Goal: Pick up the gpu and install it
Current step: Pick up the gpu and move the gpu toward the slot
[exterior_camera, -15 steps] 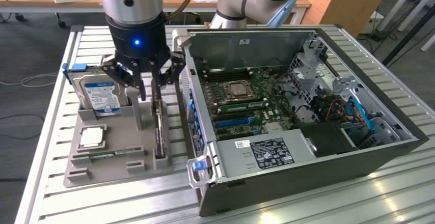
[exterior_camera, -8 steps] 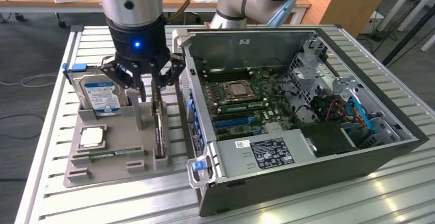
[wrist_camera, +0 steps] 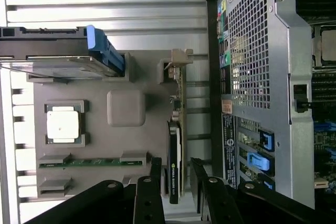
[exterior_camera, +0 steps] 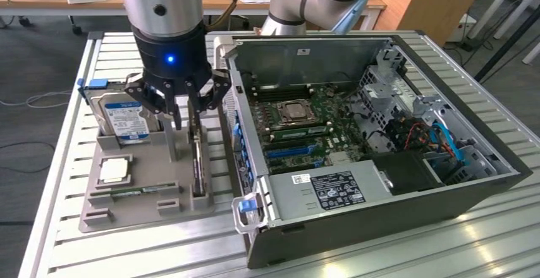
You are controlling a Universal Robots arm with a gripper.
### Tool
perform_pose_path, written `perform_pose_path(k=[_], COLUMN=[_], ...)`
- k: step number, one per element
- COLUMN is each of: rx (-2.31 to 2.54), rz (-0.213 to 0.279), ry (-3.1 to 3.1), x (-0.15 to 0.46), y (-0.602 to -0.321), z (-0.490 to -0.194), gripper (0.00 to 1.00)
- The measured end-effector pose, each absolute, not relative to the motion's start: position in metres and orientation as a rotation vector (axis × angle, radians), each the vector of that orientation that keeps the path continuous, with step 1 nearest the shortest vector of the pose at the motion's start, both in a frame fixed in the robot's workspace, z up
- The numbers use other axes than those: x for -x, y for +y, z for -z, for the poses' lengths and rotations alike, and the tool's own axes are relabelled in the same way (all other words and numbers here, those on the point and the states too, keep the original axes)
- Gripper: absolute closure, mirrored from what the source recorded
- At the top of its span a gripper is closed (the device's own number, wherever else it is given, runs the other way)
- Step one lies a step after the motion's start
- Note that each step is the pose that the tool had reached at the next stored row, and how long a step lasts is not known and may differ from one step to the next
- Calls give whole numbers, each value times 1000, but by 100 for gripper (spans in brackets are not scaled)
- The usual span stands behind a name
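The hand (exterior_camera: pixel 187 145) is hanging right over the gpu (exterior_camera: pixel 199 170); it's open partway, with one of its fingers (wrist_camera: pixel 156 182) on each side of the card. In the wrist view there's a sliver of gap between each finger and the card (wrist_camera: pixel 176 145), so it's straddling it, not gripping it; nothing is held.

The gpu is standing on its long edge in a slot of the grey tray (exterior_camera: pixel 126 208), on the side of the tray nearest the case (exterior_camera: pixel 380 215); its silver bracket is at the same end of the tray as the drive (exterior_camera: pixel 122 117). So it's not in the case, it's parked in the tray.

Other stuff on the tray: the drive with the blue label is upright in its own slot at the far end, as the exterior view has it; the cpu (exterior_camera: pixel 116 170) lies flat in a square pocket; the ram stick (exterior_camera: pixel 135 191) sits just beside that, toward the near end.

The case lies on its side on the slatted metal table (exterior_camera: pixel 472 253), just beside the tray on the exterior view's right; the side panel is off and the motherboard (exterior_camera: pixel 312 126) is in plain sight.
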State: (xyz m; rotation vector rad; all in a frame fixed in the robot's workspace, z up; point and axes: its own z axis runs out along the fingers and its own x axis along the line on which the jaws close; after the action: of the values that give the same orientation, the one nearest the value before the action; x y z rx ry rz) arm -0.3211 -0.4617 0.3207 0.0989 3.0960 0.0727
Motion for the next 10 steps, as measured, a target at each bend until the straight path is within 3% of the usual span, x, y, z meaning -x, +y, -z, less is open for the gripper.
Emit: perform_pose_path(k=[10], rx=[-99], rz=[-73], ry=[3094], x=[321], y=[-463], z=[-313], gripper=[64])
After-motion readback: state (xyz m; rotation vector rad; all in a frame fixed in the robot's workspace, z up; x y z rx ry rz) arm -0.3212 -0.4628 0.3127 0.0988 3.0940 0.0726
